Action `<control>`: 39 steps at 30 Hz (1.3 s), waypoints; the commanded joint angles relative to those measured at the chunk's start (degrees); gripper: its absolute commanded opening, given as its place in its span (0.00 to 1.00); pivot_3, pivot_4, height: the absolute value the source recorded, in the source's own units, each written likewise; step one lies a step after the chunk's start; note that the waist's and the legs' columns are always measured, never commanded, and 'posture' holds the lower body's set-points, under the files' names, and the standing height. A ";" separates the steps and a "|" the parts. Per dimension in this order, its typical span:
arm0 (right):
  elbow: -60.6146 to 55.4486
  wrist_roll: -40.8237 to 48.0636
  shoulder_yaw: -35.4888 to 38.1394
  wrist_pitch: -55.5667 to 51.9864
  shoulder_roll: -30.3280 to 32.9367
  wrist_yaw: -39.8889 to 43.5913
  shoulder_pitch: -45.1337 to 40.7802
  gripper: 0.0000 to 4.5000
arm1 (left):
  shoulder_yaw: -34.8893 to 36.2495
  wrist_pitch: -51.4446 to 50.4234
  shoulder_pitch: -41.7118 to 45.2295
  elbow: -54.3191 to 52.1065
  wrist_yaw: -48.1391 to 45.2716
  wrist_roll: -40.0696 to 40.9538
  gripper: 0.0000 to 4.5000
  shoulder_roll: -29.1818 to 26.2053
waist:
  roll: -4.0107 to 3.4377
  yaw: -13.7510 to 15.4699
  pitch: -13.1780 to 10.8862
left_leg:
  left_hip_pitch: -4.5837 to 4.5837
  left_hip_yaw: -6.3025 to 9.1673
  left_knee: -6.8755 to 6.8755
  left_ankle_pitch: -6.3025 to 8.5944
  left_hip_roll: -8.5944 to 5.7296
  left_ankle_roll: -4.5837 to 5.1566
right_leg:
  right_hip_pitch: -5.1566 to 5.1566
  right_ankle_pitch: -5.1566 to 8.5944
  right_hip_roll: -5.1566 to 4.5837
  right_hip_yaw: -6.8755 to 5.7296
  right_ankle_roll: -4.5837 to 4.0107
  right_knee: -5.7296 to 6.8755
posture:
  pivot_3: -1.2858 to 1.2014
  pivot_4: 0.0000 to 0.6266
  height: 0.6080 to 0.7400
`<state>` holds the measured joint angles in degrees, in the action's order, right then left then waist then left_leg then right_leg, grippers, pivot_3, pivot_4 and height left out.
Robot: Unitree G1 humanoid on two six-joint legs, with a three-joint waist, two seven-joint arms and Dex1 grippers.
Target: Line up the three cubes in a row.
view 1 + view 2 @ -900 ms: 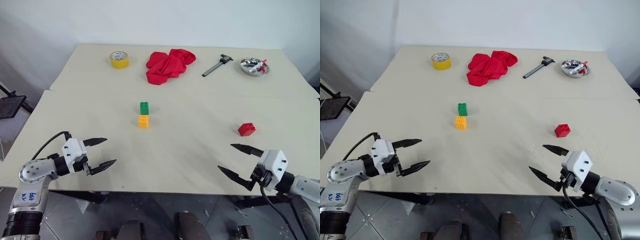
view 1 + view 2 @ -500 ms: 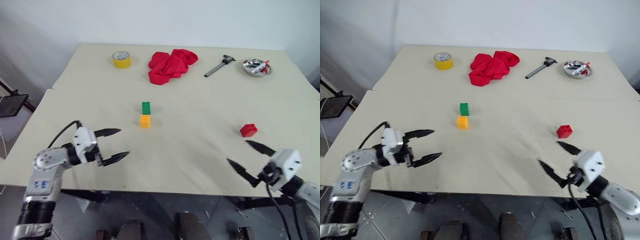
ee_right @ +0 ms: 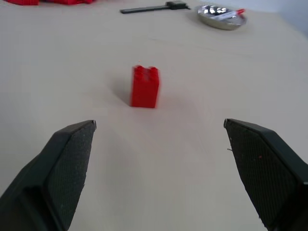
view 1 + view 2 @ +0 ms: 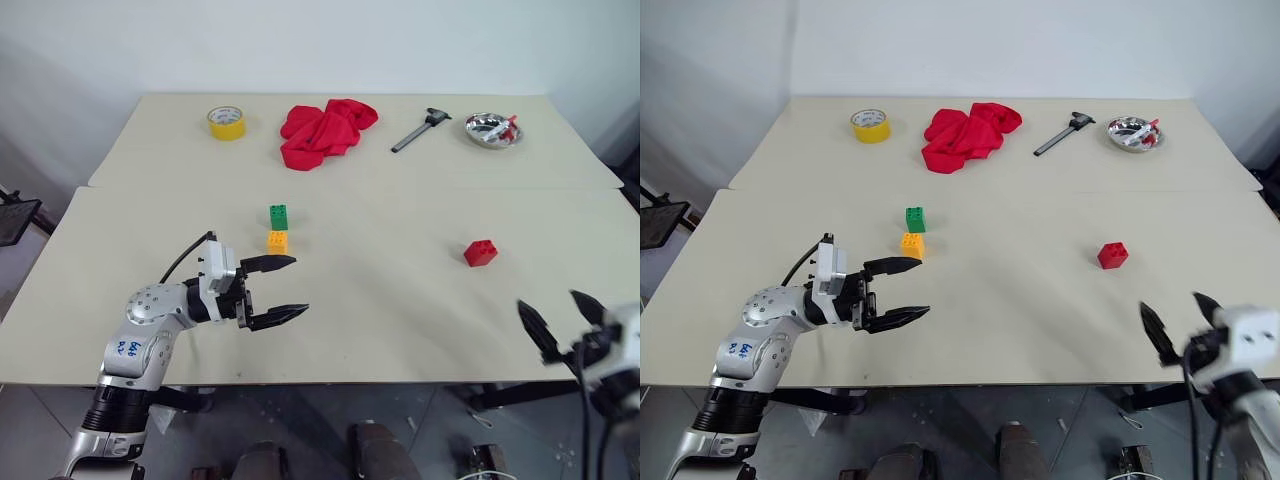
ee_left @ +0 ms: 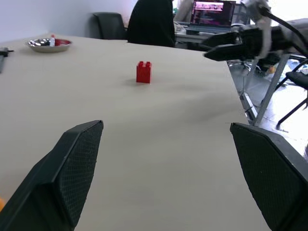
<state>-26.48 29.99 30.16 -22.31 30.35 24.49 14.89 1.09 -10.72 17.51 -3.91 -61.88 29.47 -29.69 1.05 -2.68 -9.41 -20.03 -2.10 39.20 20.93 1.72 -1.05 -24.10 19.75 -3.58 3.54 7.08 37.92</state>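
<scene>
Head views: green cube (image 4: 278, 215), orange cube (image 4: 277, 241) adjacent; wrist views: red cube (image 3: 144, 86); both claws released.

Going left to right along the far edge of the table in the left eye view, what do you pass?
yellow tape roll → red cloth → dark hand tool → metal dish
</scene>
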 commanded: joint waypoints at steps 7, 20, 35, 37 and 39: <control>7.03 -7.59 -7.99 -17.19 5.21 -14.03 -20.12 0.99 | 0.32 0.51 0.37 -0.99 -0.61 -0.62 1.00 -0.92 | 0.00 1.15 0.00 | -0.10 0.07 0.00 -0.08 -0.07 0.01 | 0.00 -0.04 -0.04 -0.09 -0.02 -0.11 | 0.52 0.24 1.00; 22.38 -10.48 -13.09 -14.53 2.68 -10.37 -31.41 0.91 | 0.25 0.31 0.68 -1.23 0.40 -0.97 1.00 -0.50 | 0.00 1.00 0.00 | -0.18 0.03 -0.04 -0.07 -0.05 0.01 | -0.01 -0.15 -0.09 -0.11 0.20 -0.20 | 0.52 0.24 1.00; 24.48 -6.06 -20.05 -9.18 9.05 15.47 -37.58 0.32 | 1.28 0.15 -0.26 -2.12 1.54 -0.93 1.00 -1.19 | -0.06 0.76 -0.04 | -0.17 0.02 -0.03 -0.06 -0.02 0.02 | -0.03 -0.17 -0.08 -0.10 0.24 -0.24 | 0.52 0.24 1.00; 21.48 -4.68 -23.81 -4.24 11.80 27.52 -36.73 0.32 | 1.41 0.07 -0.65 -2.44 1.76 -0.85 1.00 -1.24 | -0.06 0.89 -0.04 | -0.17 0.04 -0.04 -0.06 -0.01 0.03 | -0.04 -0.17 -0.07 -0.13 0.24 -0.27 | 0.52 0.24 1.00; 22.33 -8.48 -29.55 4.13 15.39 37.66 -36.33 0.32 | 1.37 -0.05 -1.17 -2.96 1.90 -0.76 1.00 -1.26 | -0.06 0.95 -0.04 | -0.18 0.06 -0.05 -0.03 0.01 0.03 | -0.04 -0.17 -0.04 -0.16 0.24 -0.31 | 0.52 0.24 1.00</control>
<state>-3.17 23.06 3.07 -23.84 44.01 54.84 -21.74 1.46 -10.90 16.92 -4.27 -60.09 28.34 -30.37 1.00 -1.73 -9.45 -20.22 -2.04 39.14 20.91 1.73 -1.02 -24.13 19.58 -3.62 3.37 7.33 37.58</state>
